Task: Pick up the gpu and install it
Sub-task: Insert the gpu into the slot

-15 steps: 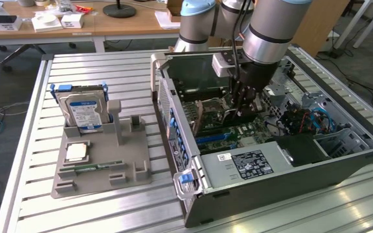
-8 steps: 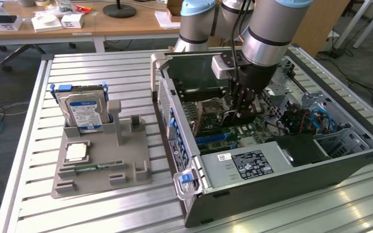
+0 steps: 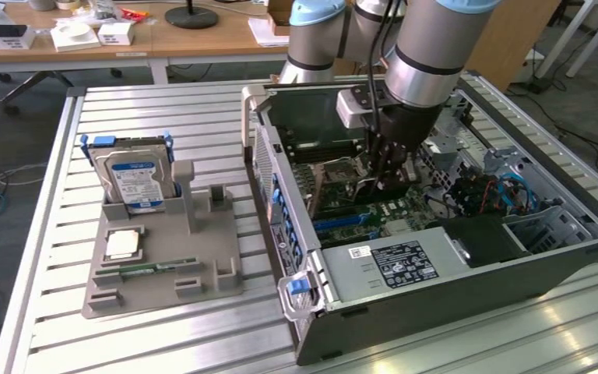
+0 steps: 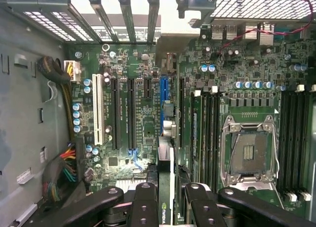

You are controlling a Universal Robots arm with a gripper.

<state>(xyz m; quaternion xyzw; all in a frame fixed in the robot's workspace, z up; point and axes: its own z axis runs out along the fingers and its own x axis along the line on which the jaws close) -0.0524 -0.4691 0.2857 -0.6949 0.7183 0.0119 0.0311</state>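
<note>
My gripper (image 4: 165, 205) is shut on the gpu (image 4: 166, 158), which I see edge-on in the wrist view as a thin card with a green logo between the black fingers (image 4: 143, 207). The card stands upright over the motherboard (image 4: 128, 153), running along the blue slot (image 4: 163, 91); I cannot tell whether it touches the slot. In the exterior view the gripper (image 3: 388, 181) reaches down into the open computer case (image 3: 434, 265), low above the board.
An empty CPU socket (image 4: 249, 153) and RAM slots (image 4: 207, 133) lie beside the card. Cables (image 4: 66, 170) sit at the board's edge. On the slatted table, a grey fixture (image 3: 164, 273) holds a hard drive (image 3: 135, 175), a CPU chip (image 3: 122, 244) and a RAM stick (image 3: 159, 267).
</note>
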